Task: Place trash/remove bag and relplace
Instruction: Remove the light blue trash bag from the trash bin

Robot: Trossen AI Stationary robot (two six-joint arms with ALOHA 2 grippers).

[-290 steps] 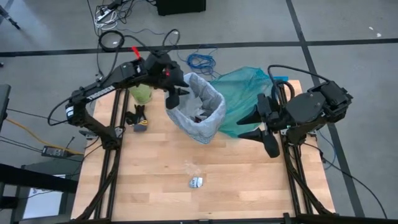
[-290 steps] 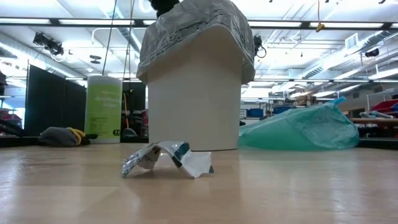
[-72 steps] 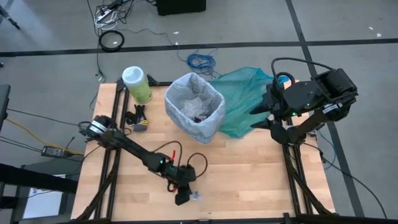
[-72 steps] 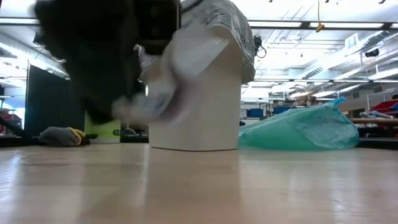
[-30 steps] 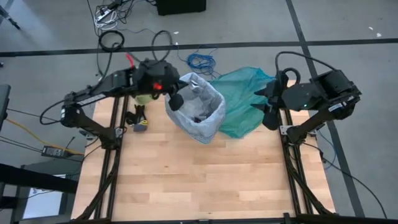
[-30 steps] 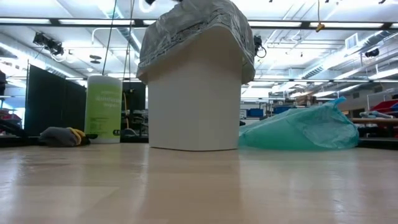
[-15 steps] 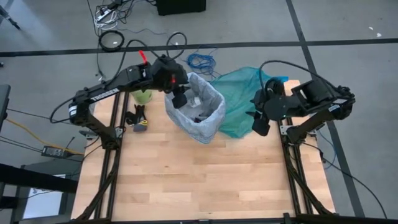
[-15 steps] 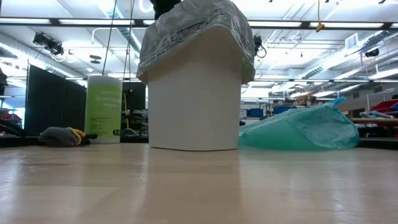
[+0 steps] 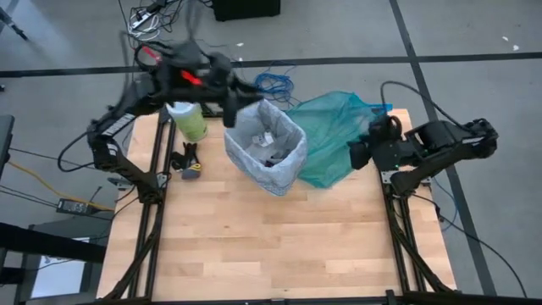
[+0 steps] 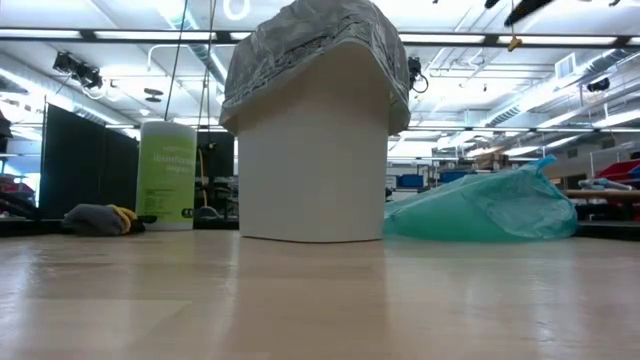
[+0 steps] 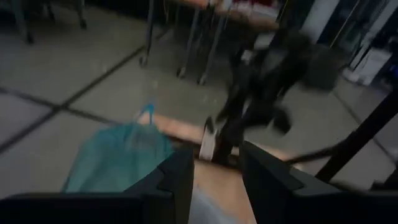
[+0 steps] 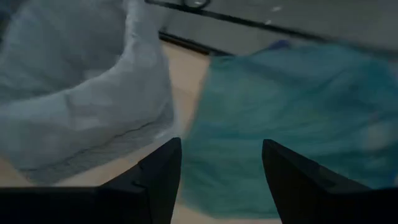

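Note:
The white bin (image 9: 279, 174) stands on the table, lined with the pale grey-white bag (image 9: 292, 140) folded over its rim; the low view shows the bag (image 10: 315, 45) draped over the top. Small trash scraps (image 9: 269, 158) lie inside. My left gripper (image 9: 229, 114) is blurred, above the bin's far-left corner, and its wrist view shows it open (image 11: 217, 186) and holding nothing. My right gripper (image 9: 356, 157) is open (image 12: 221, 180), at the right edge of the teal bag, pointing toward the bin. It touches nothing that I can see.
A teal-green plastic bag (image 9: 334, 135) lies slumped on the table right of the bin, also visible in the low view (image 10: 485, 210). A green canister (image 9: 188, 120) stands at the far-left corner, with a small dark and yellow object (image 9: 186, 161) nearer. Bare wood lies along the table's near half (image 9: 271, 246).
My left gripper has swung up and away from over the bin's far-left rim, toward the table's far-left corner, and has left the low view. My right arm first reached toward the teal bag, then drew back toward the right edge and sank lower.

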